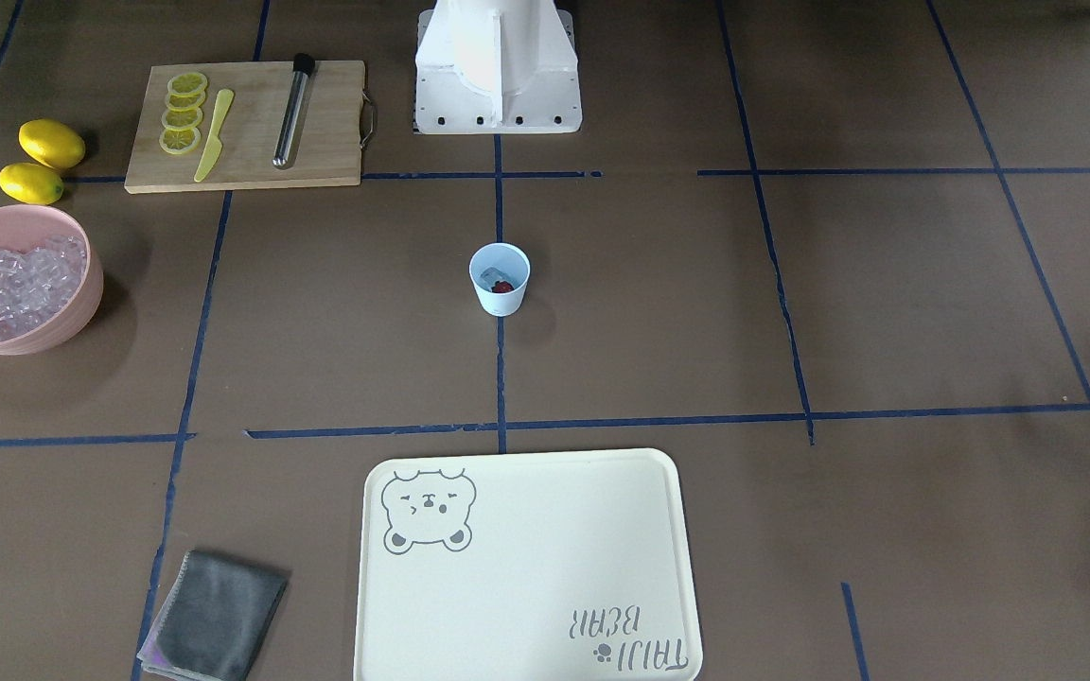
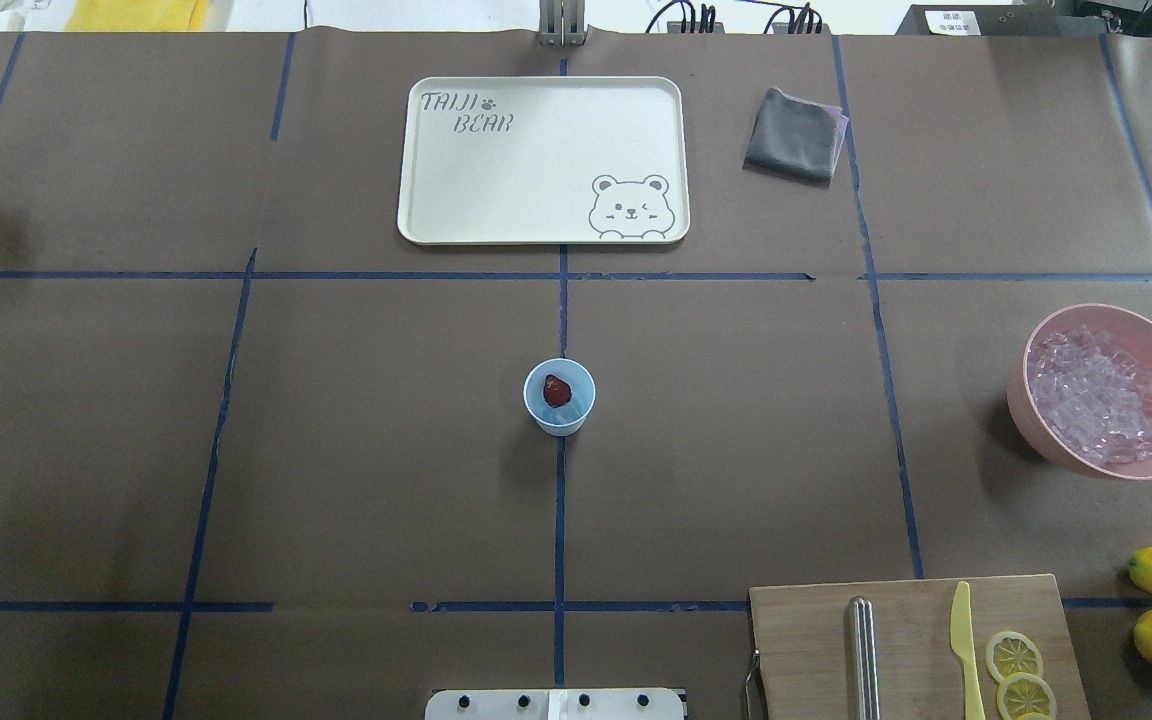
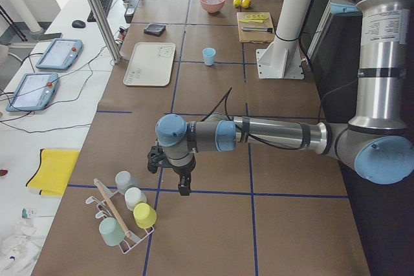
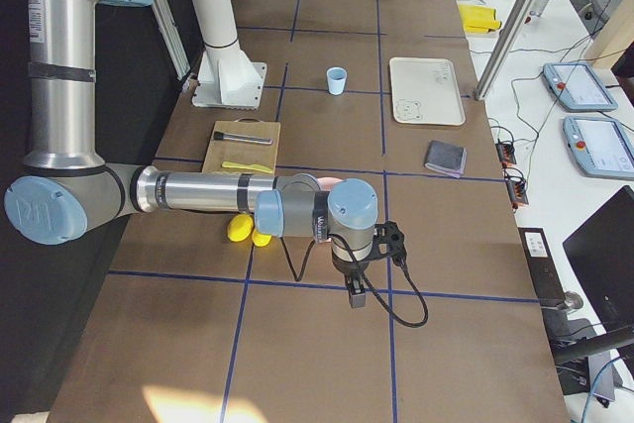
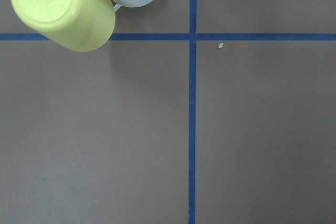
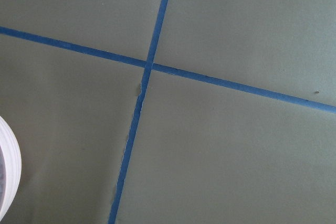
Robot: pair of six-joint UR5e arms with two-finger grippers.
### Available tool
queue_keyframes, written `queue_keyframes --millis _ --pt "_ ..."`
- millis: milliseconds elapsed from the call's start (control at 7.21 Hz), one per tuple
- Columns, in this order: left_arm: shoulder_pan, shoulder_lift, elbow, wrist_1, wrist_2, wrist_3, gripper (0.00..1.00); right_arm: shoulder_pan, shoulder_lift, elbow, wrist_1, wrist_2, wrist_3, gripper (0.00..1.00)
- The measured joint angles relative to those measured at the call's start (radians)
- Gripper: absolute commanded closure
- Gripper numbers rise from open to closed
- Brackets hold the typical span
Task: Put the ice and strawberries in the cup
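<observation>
Seemingly both items are in: the strawberry (image 2: 556, 390) lies on ice (image 1: 491, 277) inside the cup (image 2: 558, 397), well away from the left tool (image 3: 184, 187) and right tool (image 4: 355, 294), both empty, though whether open or closed I cannot tell. Any further ice wants a centred, low drop.

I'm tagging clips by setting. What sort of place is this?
Probably a robotics lab: a paper-covered table with a blue tape grid, a robot arm over it, and teach pendants beside it.
</observation>
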Motion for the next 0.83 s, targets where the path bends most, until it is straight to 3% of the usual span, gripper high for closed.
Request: queue_keyframes --millis 832 --pt "-0.007 0.013 0.021 -0.018 0.007 -0.002 0.0 0.002 -0.002 0.007 0.001 -0.003 0.004 0.0"
